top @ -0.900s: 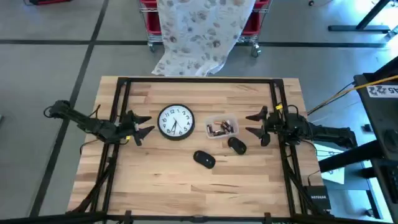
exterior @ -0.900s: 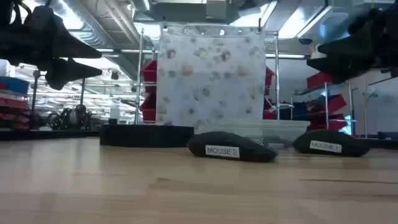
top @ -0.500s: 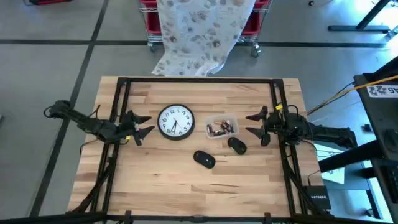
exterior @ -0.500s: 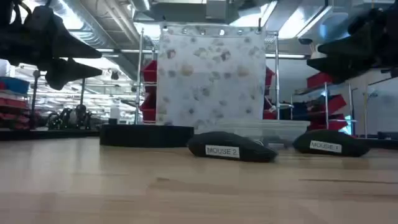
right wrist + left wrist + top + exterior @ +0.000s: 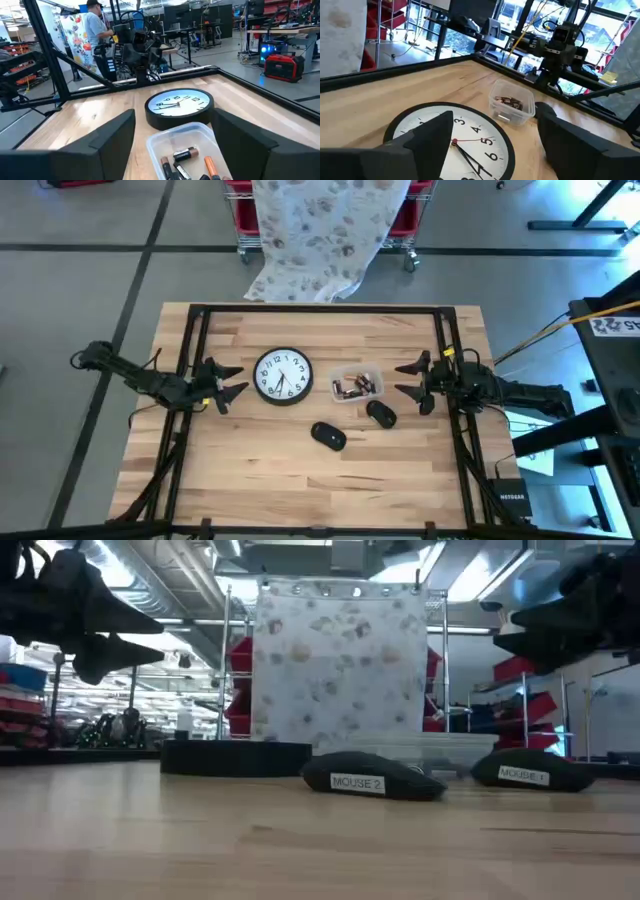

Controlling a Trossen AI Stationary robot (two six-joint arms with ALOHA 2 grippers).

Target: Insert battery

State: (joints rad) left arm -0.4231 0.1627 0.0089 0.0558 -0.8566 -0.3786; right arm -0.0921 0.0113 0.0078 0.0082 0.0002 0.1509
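From above, left gripper point(image 5: 232, 384) and right gripper point(image 5: 412, 380) both hang spread wide; the battery tub point(image 5: 357, 384) sits just beside the right one. Low down, 2 mice point(image 5: 373, 776) block the tub. Right wrist: batteries point(image 5: 185, 154) partly cropped.

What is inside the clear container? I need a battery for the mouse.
The clear container holds several loose batteries, some copper-topped; its near end is cut off, so the full count is hidden.

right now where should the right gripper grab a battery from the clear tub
Across the middle of the loose battery lying flat on top, from straight above: the tub is open-topped but walled all round. The right gripper, open, waits beside it.
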